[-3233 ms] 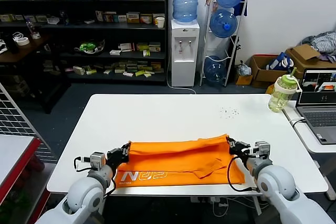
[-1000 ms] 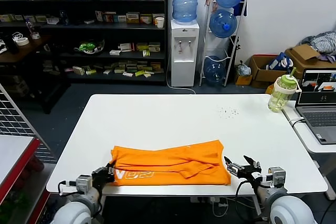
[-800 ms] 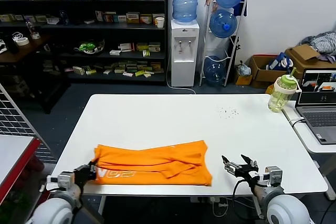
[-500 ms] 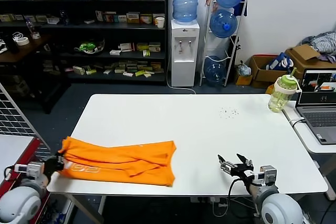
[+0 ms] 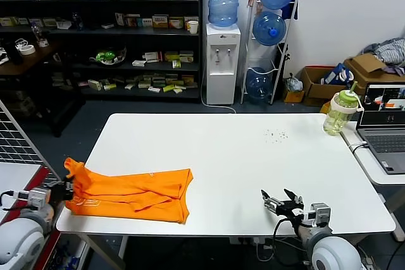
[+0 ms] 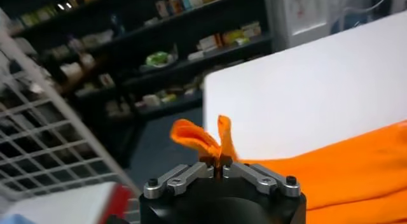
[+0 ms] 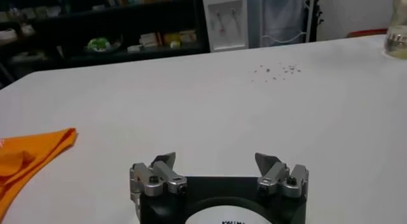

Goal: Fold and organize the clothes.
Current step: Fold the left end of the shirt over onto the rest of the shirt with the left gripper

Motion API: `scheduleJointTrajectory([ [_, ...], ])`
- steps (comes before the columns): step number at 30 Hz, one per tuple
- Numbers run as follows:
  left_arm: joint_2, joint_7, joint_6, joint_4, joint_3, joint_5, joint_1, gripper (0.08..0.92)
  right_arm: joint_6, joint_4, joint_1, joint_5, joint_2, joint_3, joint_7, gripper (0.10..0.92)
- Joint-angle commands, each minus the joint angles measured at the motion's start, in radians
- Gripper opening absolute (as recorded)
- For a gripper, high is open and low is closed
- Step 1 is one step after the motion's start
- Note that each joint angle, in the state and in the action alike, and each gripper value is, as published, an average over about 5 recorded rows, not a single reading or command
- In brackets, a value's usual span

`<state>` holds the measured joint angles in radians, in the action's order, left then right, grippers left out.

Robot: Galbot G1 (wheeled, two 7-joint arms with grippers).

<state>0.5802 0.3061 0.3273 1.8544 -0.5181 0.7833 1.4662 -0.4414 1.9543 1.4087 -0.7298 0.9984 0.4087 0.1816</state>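
Note:
The orange T-shirt [image 5: 130,193] lies folded into a long band at the front left corner of the white table [image 5: 240,156], pale lettering near its front edge. My left gripper [image 5: 66,188] is shut on the shirt's left end, past the table's left edge; in the left wrist view the gripper [image 6: 218,161] pinches an upstanding fold of orange cloth [image 6: 197,135]. My right gripper [image 5: 279,202] is open and empty above the table's front edge, right of the shirt. In the right wrist view the right gripper [image 7: 216,160] has spread jaws, and the shirt's end [image 7: 28,152] shows far off.
A green-lidded bottle [image 5: 340,112] and a laptop [image 5: 383,124] stand at the far right. Small dark crumbs [image 5: 276,135] lie at the back of the table. A wire rack [image 5: 16,150] and a red-edged table [image 5: 19,184] stand at the left.
My left gripper has dragged the shirt leftward along the table's front edge to the left corner. My right gripper has let go of the shirt, opened, and drawn slightly toward the table's front edge.

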Motion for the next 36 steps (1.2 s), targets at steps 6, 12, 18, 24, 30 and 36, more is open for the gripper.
scheduleJointTrajectory([
  [6, 0.232, 0.168, 0.149, 0.321, 0.301, 0.246, -0.206, 0.125, -0.015, 0.001, 0.043, 0.024, 0.034, 0.021, 0.022, 0.823],
  [12, 0.288, 0.202, 0.163, 0.302, 0.381, 0.218, -0.265, 0.125, -0.019, -0.001, 0.042, 0.031, 0.045, 0.016, 0.026, 0.823],
  [18, 0.348, 0.21, 0.158, 0.236, 0.426, 0.152, -0.291, 0.125, -0.021, -0.005, 0.036, 0.03, 0.044, 0.01, 0.027, 0.823],
  [24, 0.375, 0.216, 0.159, 0.206, 0.438, 0.136, -0.295, 0.125, -0.022, -0.012, 0.03, 0.025, 0.037, 0.007, 0.026, 0.823],
  [30, 0.379, 0.242, 0.16, 0.252, 0.435, 0.214, -0.283, 0.216, -0.022, -0.032, 0.012, 0.021, 0.035, -0.001, 0.026, 0.823],
  [36, 0.407, 0.266, 0.163, 0.313, 0.434, 0.26, -0.266, 0.389, -0.025, -0.04, -0.004, 0.021, 0.041, -0.016, 0.03, 0.823],
])
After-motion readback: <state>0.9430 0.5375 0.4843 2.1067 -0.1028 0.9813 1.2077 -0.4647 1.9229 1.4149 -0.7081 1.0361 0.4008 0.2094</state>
